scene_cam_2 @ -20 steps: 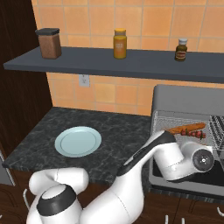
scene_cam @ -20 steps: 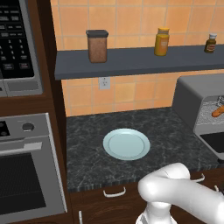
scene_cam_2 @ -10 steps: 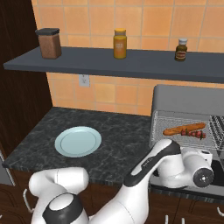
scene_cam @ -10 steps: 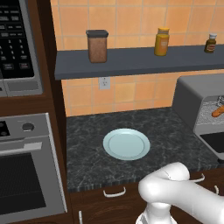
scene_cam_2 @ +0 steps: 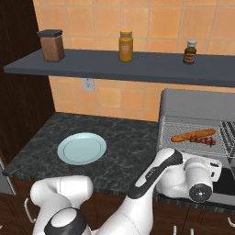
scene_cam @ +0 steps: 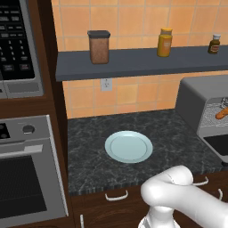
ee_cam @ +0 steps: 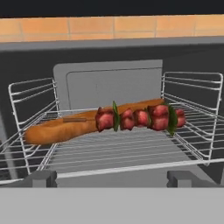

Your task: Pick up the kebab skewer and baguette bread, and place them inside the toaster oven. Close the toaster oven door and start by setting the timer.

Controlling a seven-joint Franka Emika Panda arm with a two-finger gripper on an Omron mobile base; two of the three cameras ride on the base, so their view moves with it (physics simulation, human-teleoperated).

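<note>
Nearest the camera on the hand, the tool [ee_cam: 111,178] is standing wide open and holding nothing, its two dark fingertips [ee_cam: 38,178] spread apart at the bottom of the hand view. It is facing straight into the toaster oven [scene_cam_2: 197,103], probably because both foods are already in and the arm is lining up for the door. In the right base view the hand is sitting low in front of the oven, over the lowered toaster oven door [scene_cam_2: 227,182], which is lying open like a dark shelf at the counter's right end.

Just beyond the tool, the wire rack [ee_cam: 131,153] is carrying both foods. The kebab skewer [ee_cam: 140,117], red meat chunks with green pieces between, is lying in front of and touching the baguette bread [ee_cam: 57,129], which is stretching off to the left behind it in the hand view. Both are resting flat across the wires, well inside the oven, so the door should be able to swing up without catching them. I judge the placing part done; closing the door and setting the timer are what is left, and the timer knob cannot be made out.

Further left, the pale plate [scene_cam: 128,146] is sitting bare on the dark counter [scene_cam: 89,164]. Beyond it, against the orange tiled wall, the shelf [scene_cam: 133,62] is holding a brown canister [scene_cam: 99,46], a yellow jar [scene_cam: 164,42] and a small dark bottle [scene_cam: 214,44].
</note>
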